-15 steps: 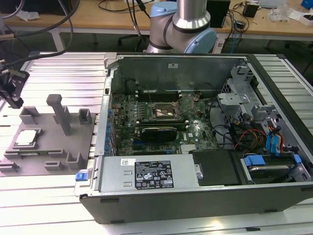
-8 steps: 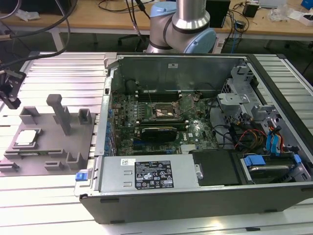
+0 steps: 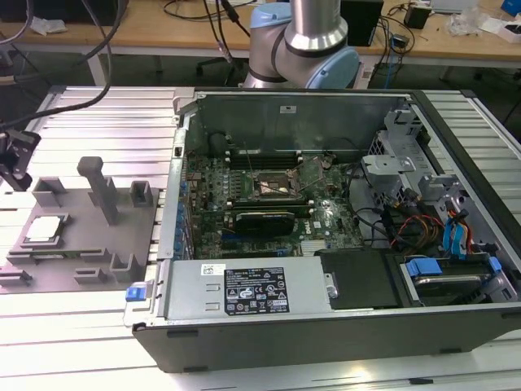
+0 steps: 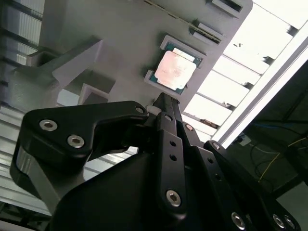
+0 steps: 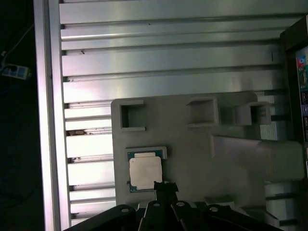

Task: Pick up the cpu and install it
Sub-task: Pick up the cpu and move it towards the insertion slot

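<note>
step: yet to pick up the cpu | cpu [image 5: 145, 172]: flat, metal top up, seated in a cornered recess of the grey tray [image 5: 192, 159] on the worktop [image 5: 168, 57], likely to fix its position | hand [image 5: 165, 185]: tips together, empty, by the cpu's edge | socket [image 3: 273, 184]: well apart

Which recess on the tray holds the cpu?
The recess at the tray's end toward the exterior view's left: the cpu lies flat in it; a memory stick stands in other slots.

gripper [image 4: 162, 99] points downward, jaws seemingly closed together
</note>
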Action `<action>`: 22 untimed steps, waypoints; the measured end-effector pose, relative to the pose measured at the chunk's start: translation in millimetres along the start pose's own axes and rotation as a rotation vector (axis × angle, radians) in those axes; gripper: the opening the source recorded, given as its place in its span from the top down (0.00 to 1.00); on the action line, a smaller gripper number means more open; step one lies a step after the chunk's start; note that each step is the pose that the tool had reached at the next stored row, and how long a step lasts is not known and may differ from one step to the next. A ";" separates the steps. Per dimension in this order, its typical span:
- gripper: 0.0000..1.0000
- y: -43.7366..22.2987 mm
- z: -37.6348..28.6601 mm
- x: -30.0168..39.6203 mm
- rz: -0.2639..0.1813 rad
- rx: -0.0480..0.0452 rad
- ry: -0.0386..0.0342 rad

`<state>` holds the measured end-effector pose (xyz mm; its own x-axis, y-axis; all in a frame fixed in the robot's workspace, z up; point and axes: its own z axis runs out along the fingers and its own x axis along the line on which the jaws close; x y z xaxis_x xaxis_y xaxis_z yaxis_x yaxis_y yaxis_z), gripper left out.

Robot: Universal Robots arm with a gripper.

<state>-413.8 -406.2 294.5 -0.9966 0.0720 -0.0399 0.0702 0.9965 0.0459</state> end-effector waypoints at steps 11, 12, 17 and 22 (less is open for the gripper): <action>0.89 -1.6 18.8 8.1 0.000 0.0001 0.0025; 0.89 -1.6 19.9 8.5 0.000 0.0001 0.0026; 0.89 -2.2 27.8 11.4 0.000 0.0002 0.0036; 0.89 -2.7 35.6 13.5 0.000 0.0002 0.0046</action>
<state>-425.9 -406.4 258.3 -0.9968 0.0720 -0.0354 0.0704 0.9965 0.0457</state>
